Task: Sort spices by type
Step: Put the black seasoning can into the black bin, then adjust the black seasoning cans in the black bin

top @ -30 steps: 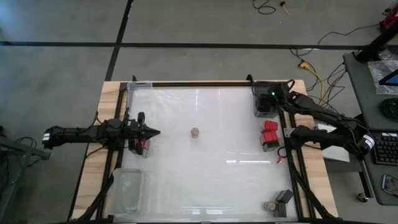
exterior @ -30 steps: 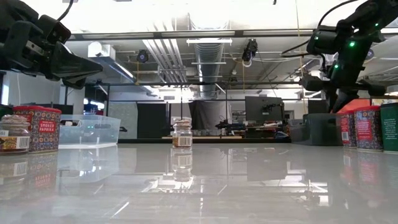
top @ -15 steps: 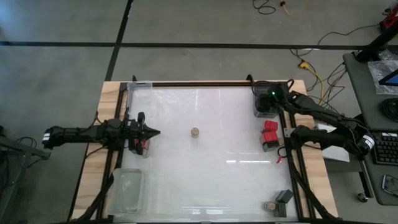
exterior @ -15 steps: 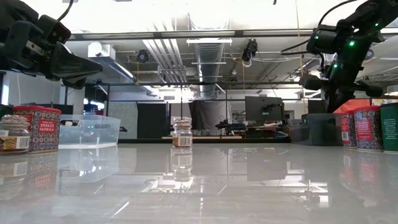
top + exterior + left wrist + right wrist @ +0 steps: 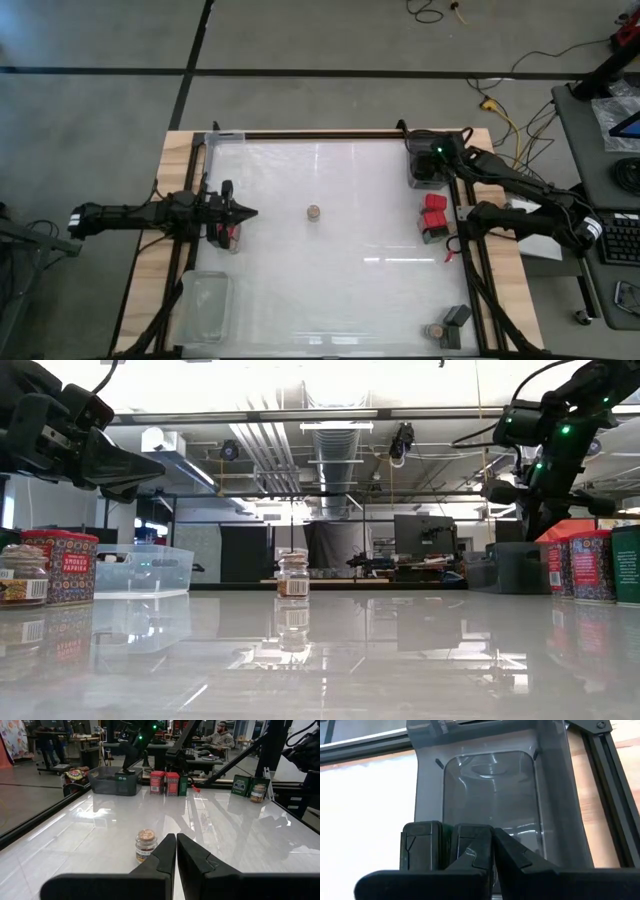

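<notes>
The right pincer has closed and shifted slightly since the earlier frames; the left arm holds the same pose. The bench (image 5: pixel 330 290) carries a dark tray (image 5: pixel 424 166) at its far right corner, two black boxy spices (image 5: pixel 422 845) inside. The right pincer (image 5: pixel 491 842) hangs over it, fingers pressed together, empty. The left pincer (image 5: pixel 176 851), likewise shut and empty, hovers at the left edge. Two red square-topped spices (image 5: pixel 433 217) stand by the right edge (touching each other). A round tan-topped jar (image 5: pixel 314 212) sits alone mid-bench.
</notes>
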`<state>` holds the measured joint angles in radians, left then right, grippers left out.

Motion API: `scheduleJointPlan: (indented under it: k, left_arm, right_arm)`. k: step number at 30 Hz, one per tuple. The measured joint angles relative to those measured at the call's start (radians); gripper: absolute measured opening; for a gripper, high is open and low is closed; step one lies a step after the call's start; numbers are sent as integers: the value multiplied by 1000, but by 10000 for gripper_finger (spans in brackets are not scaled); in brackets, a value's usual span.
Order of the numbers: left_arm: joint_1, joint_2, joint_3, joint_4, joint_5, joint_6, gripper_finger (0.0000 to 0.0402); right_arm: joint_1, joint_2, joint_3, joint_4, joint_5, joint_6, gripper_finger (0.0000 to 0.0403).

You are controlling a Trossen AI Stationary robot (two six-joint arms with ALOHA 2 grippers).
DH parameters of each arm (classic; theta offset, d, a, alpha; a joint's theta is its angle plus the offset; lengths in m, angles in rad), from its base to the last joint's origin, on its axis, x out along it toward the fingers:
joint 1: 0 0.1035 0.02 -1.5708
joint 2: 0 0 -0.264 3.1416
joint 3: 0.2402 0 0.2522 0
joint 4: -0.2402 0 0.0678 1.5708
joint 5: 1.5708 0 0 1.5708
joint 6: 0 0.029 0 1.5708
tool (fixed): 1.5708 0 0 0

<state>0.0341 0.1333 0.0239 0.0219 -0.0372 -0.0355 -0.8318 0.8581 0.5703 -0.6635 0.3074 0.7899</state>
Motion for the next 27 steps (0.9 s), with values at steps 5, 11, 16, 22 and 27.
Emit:
scheduleJointPlan:
  k: [5, 11, 16, 22, 27]
  left_arm:
    - [0, 0, 0, 0, 0, 0, 0]
    - [0, 0, 0, 0, 0, 0, 0]
    - [0, 0, 0, 0, 0, 0, 0]
    - [0, 0, 0, 0, 0, 0, 0]
    - [0, 0, 0, 0, 0, 0, 0]
  right_arm:
    - [1, 0, 42, -3, 16, 3, 13]
    - [61, 12, 67, 103, 26, 45, 13]
    - [83, 126, 119, 107, 22, 47, 13]
    - [53, 320, 307, -81, 20, -7, 13]
    - [-1, 441, 410, -127, -67, -108, 13]
